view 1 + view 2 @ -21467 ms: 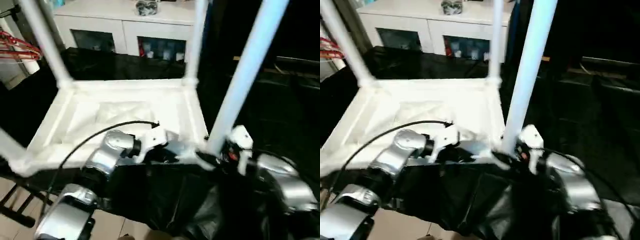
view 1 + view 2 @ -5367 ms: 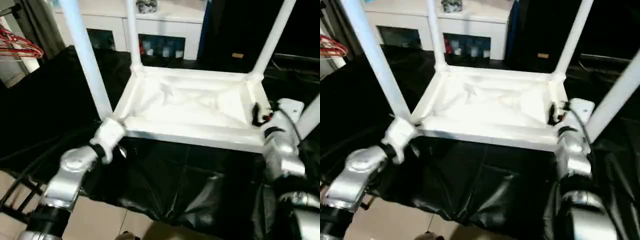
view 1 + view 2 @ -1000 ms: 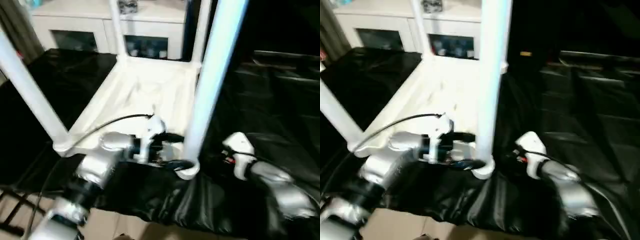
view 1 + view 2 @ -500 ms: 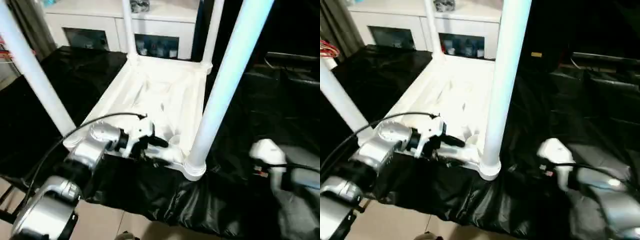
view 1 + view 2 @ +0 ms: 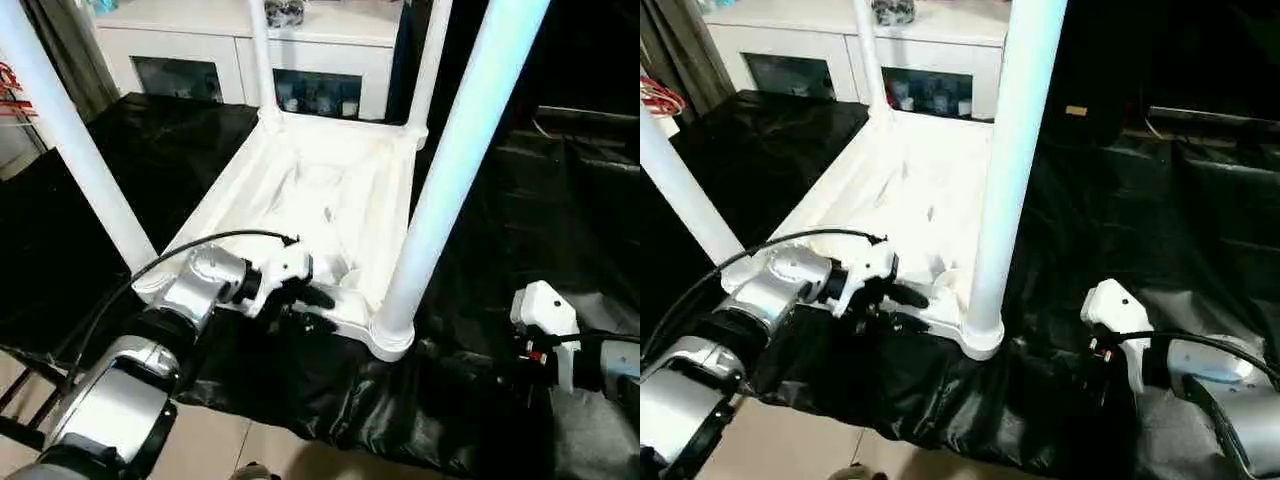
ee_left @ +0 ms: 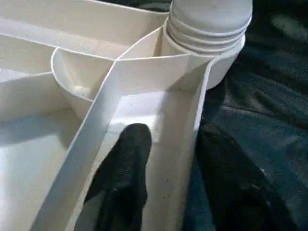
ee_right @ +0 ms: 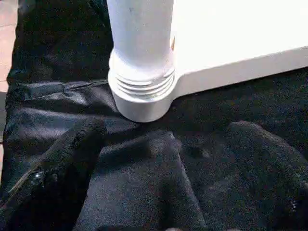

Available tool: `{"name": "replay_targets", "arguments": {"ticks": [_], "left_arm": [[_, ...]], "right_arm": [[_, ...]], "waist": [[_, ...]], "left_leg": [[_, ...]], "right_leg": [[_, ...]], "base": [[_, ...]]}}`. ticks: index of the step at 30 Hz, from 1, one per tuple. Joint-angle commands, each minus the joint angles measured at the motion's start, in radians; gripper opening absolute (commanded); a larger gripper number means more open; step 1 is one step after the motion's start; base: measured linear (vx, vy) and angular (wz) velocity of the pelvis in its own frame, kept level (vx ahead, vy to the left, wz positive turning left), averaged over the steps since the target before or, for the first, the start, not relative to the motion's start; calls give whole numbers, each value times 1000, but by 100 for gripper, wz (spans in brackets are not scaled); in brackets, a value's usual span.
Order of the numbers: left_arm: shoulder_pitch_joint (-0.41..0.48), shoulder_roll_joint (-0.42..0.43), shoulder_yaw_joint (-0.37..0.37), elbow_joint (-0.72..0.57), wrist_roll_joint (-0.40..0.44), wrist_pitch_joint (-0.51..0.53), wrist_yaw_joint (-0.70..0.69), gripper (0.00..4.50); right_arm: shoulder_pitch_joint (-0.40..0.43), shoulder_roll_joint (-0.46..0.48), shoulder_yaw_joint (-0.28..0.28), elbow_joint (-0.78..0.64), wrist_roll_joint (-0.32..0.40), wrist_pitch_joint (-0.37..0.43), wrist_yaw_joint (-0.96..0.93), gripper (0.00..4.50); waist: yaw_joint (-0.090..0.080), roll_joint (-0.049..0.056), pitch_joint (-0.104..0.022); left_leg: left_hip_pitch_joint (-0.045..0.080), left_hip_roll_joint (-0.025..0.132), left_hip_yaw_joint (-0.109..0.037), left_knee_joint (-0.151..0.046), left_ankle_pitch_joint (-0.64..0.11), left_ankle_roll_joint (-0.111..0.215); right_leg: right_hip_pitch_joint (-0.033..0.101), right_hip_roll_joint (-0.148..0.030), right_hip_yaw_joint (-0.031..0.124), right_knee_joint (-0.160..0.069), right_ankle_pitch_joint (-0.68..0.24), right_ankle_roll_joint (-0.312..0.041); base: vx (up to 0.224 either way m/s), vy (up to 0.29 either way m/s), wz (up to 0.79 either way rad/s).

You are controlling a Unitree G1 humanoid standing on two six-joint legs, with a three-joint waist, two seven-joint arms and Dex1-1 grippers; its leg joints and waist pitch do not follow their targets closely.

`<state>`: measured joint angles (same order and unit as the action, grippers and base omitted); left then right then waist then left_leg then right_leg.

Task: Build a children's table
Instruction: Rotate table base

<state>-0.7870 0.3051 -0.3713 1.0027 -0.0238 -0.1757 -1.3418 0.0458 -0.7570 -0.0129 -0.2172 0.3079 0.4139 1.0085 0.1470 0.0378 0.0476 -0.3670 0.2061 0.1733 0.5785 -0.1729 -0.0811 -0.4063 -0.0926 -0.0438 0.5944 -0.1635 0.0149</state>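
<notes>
Nearest you, your right claw (image 7: 163,159) hung spread wide over the black sheet (image 5: 330,400) covering the worktop, holding nothing; earlier it sat close beside the near-right leg, and it had since drawn back well clear of it. Your left claw (image 6: 168,159) straddled the near rim of the upturned table top (image 5: 320,200), one finger (image 6: 122,163) inside the rim and the other outside on the sheet, partly open and closing; whether it truly gripped the wall I couldn't tell. Just beyond, the near-right leg (image 5: 450,170) stood upright in its corner socket (image 7: 142,91). The other three legs rose from their corners. Farthest back stood the white cabinet (image 5: 300,50).
</notes>
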Motion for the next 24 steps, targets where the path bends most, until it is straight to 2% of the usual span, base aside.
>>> {"name": "replay_targets", "arguments": {"ticks": [1,3,9,11,16,17,21,23,24], "left_arm": [[-20,3,-13,14,18,-12,-9,149],[-23,2,-14,25,27,-17,-16,145],[-31,1,-16,55,53,-39,-35,73],[-32,2,-16,59,57,-38,-41,65],[-27,5,-6,61,60,-30,-48,29],[-20,3,9,48,43,-9,-49,28],[10,-1,36,4,19,69,-43,8],[46,-1,33,-38,21,89,-32,3],[69,-9,39,-73,15,112,-5,1]], "right_arm": [[1,-15,-10,-21,7,14,-1,450],[-2,-16,-6,-21,7,19,-3,450],[-18,-14,13,-21,6,29,-2,450],[-24,-14,15,-16,4,28,0,450],[-45,-3,23,-4,5,24,4,450],[-52,4,29,-1,4,23,2,450],[-70,32,47,14,1,13,-8,450],[-84,56,65,34,-14,-13,-21,450],[-103,81,76,55,-34,-28,-49,450]], "waist": [[5,-16,-64],[6,-15,-64],[6,-20,-61],[5,-20,-60],[4,-20,-62],[3,-17,-63],[-1,-18,-65],[-3,-19,-66],[-5,-24,-64]], "left_leg": [[4,15,0,-63,-238,44],[5,15,0,-63,-246,44],[4,15,0,-65,-254,41],[5,15,0,-66,-257,40],[4,16,-1,-65,-243,41],[4,16,0,-64,-239,41],[-2,15,-1,-62,-212,52],[-1,16,-1,-62,-215,52],[1,15,2,-61,-217,53]], "right_leg": [[54,-44,25,-71,-264,-198],[53,-44,25,-72,-272,-199],[54,-45,25,-75,-311,-188],[52,-47,25,-78,-337,-178],[53,-46,25,-74,-308,-186],[52,-45,25,-72,-287,-195],[57,-45,23,-62,-217,-226],[57,-47,22,-62,-229,-226],[54,-45,23,-67,-243,-223]], "base": [[0,0,0],[0,0,0],[0,0,0],[0,0,0],[0,0,0],[0,0,0],[0,0,0],[0,0,0],[0,0,0]]}}
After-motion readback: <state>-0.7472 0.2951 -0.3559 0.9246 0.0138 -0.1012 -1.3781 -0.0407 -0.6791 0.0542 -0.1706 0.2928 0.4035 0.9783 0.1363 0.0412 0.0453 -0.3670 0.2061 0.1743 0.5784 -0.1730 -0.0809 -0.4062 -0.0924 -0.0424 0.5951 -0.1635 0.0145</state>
